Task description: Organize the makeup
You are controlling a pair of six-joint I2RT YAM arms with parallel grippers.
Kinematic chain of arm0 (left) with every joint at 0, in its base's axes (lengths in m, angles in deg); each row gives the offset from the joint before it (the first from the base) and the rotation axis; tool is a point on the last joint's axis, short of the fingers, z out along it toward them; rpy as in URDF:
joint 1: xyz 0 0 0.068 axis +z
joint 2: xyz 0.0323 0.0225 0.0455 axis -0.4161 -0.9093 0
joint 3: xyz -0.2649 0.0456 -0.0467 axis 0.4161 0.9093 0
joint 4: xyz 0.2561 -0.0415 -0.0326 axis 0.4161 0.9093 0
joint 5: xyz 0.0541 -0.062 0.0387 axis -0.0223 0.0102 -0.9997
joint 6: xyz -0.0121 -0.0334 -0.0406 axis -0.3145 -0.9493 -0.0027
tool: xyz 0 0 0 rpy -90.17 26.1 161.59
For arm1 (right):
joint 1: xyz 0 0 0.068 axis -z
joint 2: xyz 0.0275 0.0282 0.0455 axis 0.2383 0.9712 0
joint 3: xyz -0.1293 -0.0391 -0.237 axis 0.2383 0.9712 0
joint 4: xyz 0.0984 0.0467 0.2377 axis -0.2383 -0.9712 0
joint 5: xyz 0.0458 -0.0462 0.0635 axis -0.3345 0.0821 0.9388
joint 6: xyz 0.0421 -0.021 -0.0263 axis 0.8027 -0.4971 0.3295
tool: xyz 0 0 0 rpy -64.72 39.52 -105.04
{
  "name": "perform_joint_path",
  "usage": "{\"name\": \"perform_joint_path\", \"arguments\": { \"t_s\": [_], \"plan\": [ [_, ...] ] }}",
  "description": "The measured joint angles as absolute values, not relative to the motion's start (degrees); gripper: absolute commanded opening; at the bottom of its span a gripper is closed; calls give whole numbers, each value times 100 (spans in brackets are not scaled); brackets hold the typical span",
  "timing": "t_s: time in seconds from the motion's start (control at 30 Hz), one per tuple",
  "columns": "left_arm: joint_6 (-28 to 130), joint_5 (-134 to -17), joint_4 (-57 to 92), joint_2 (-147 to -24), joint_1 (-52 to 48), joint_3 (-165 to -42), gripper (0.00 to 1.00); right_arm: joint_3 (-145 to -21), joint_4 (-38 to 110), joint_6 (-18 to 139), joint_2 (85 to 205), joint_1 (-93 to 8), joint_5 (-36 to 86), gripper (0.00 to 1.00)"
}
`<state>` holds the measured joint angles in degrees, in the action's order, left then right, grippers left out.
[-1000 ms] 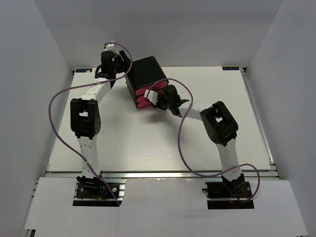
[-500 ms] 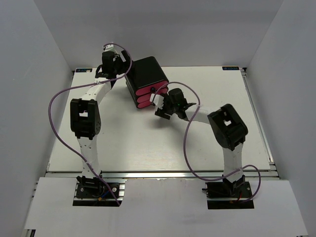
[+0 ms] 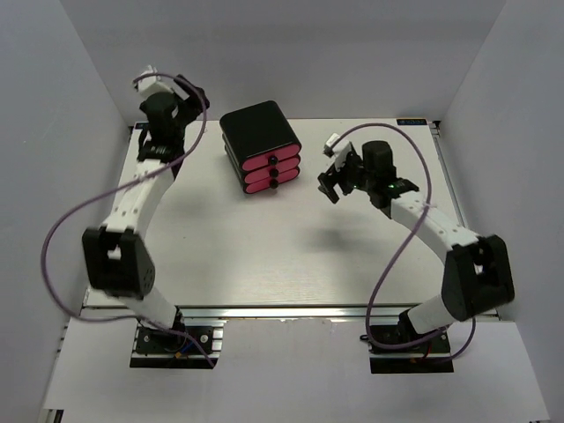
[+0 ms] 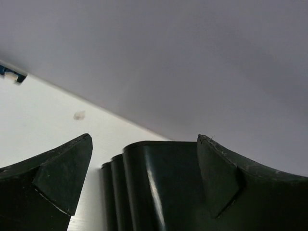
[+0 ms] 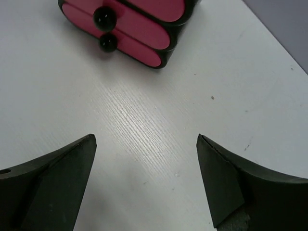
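Left arm (image 3: pixel 139 201) and right arm (image 3: pixel 434 226): white tubular links between black joint housings, each trailing a looped purple cable (image 3: pixel 45 256); matte black wedge-shaped fingers (image 5: pixel 53 187); possibly a small green light (image 3: pixel 385 187) on the right wrist

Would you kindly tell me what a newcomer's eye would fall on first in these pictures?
The black box with three pink drawers, all shut, stands at the far middle of the white table. The left arm reaches to the far left corner and the right arm hangs right of the box, both with jaws open and holding nothing.
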<state>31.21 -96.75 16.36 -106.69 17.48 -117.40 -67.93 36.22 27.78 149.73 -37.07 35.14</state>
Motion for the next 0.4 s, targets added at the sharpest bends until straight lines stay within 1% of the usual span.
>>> {"name": "perform_joint_path", "arguments": {
  "t_s": [0.1, 0.2, 0.4],
  "plan": [
    [2964, -9662, 1138, -9165, 1752, -10385, 98, -6651, 3657, 3420, 14435, -3576, 3331, 89],
    [2905, -9371, 794, -7985, 1752, -9402, 98, -6633, 3631, 4095, 14144, -3561, 2966, 89],
    [2924, -8513, 891, -6684, 1752, -7933, 98, -7040, 3211, 4762, 14107, -3561, 2450, 90]
  ]
}}
